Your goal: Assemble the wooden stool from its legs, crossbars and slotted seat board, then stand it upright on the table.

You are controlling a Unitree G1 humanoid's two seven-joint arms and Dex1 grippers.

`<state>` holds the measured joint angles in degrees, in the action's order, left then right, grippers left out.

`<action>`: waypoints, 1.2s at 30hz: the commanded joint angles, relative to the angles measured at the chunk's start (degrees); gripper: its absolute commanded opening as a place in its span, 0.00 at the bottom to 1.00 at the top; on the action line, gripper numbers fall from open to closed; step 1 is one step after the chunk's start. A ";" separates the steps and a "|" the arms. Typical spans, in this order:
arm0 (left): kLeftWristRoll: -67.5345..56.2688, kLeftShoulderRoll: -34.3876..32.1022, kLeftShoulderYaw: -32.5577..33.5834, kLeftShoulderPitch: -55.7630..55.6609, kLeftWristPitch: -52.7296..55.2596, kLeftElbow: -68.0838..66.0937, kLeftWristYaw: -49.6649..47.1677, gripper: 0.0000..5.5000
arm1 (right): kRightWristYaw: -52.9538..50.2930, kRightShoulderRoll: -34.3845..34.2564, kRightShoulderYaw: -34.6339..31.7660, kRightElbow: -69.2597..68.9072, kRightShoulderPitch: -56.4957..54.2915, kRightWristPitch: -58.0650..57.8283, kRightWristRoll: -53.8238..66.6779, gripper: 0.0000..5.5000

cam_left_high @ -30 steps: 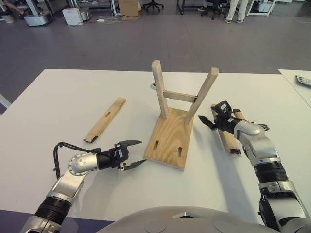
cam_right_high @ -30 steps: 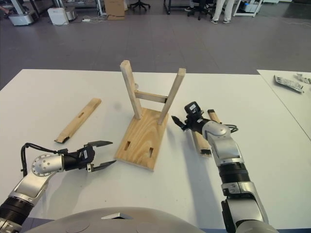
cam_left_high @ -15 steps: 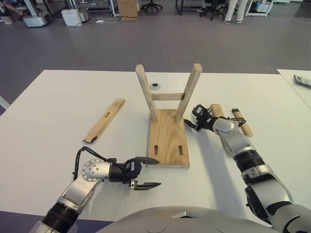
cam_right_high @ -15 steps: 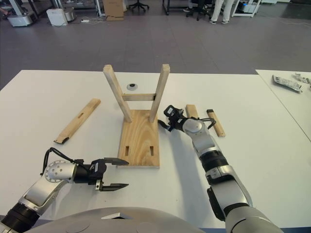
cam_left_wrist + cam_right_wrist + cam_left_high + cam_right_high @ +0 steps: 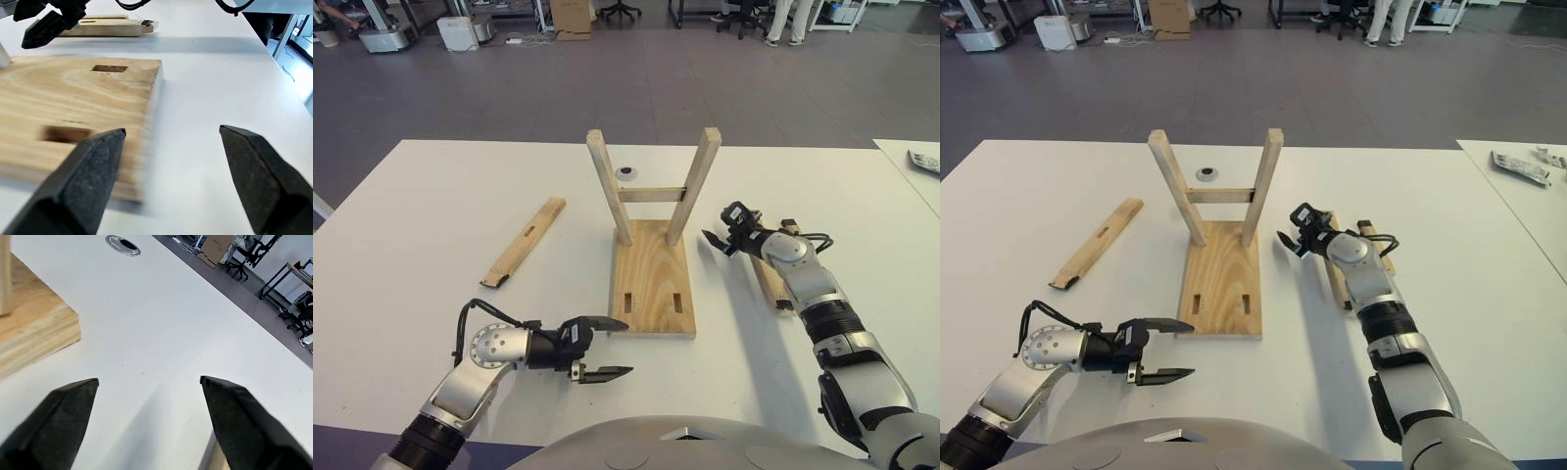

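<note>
The seat board [image 5: 651,269] lies flat on the white table [image 5: 431,196]. Two legs [image 5: 610,191] [image 5: 693,191] stand up from its far end, joined by a crossbar [image 5: 651,194]. Two slots [image 5: 628,299] near its front edge are empty. One loose leg [image 5: 524,242] lies to the left, and more loose pieces [image 5: 769,276] lie to the right under my right arm. My left gripper [image 5: 604,347] is open just in front of the board's front left corner [image 5: 73,98]. My right gripper [image 5: 715,241] is open beside the right leg, holding nothing [image 5: 149,380].
A round cable grommet [image 5: 626,173] sits in the table behind the stool. A second table [image 5: 915,162] stands at the far right. The floor beyond the far table edge holds chairs and boxes.
A second ago the board lay skewed; it now sits square to the table edge. My right gripper has drawn back from the right leg. My left gripper came in towards the board's front.
</note>
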<state>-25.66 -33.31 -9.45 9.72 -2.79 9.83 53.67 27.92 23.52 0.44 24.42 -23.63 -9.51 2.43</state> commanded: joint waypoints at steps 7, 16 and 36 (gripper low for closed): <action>-19.82 7.81 24.04 -8.83 12.15 5.47 -27.46 0.64 | -8.32 3.25 -23.09 -14.69 3.70 -11.09 16.55 0.71; -14.00 8.93 24.56 -10.42 16.68 4.58 -34.78 0.64 | -6.46 4.32 -22.66 -10.57 8.50 -17.45 17.87 0.71; -10.76 13.31 27.16 -11.36 18.90 3.20 -38.64 0.64 | 4.47 8.06 -12.06 13.54 9.95 -23.39 12.98 0.48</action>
<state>-36.38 -20.38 17.30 -1.07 14.85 13.53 14.98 31.38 33.71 -14.60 33.89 -17.22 -29.70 17.43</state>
